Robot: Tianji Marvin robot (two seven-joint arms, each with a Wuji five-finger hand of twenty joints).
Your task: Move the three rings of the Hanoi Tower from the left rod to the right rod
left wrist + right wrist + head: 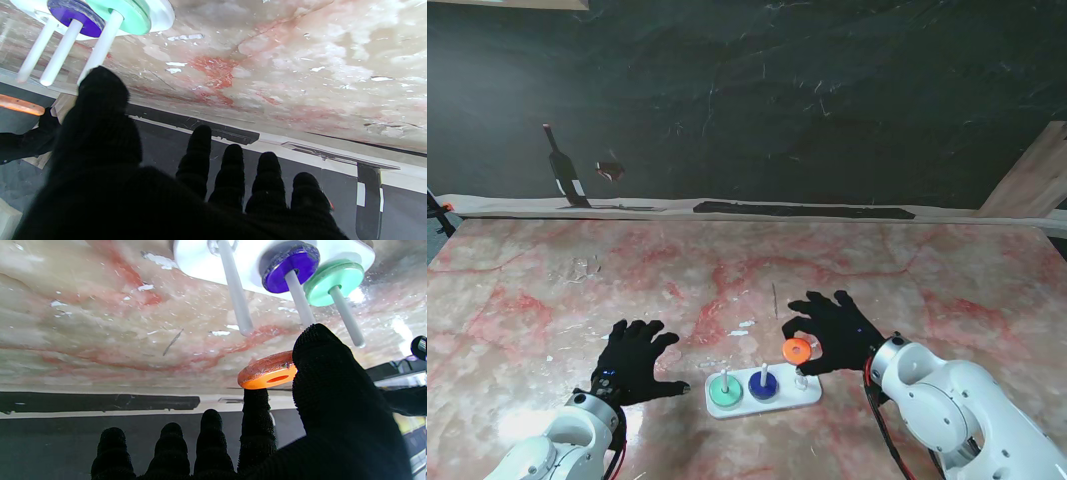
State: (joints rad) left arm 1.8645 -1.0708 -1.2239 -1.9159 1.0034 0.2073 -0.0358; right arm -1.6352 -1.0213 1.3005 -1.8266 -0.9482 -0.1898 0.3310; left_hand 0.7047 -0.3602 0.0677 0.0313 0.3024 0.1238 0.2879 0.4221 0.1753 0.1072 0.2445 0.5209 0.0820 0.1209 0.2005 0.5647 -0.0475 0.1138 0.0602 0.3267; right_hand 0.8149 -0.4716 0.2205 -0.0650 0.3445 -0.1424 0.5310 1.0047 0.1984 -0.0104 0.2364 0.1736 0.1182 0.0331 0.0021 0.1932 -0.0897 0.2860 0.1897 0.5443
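Lower centre of the stand view: orange ring (797,349) pinched by right hand (837,330), roughly flat, hole facing up, over right rod (799,377). Left hand (632,360) spread, holding nothing.

The left hand (632,360) sits in the lower left of the stand view, palm down, its 5 black-gloved fingers spread and holding nothing. The right hand (835,332) is at lower center-right, thumb and index finger pinched on the orange ring (797,349), the other 3 fingers extended. Both white forearms rise from the bottom corners.
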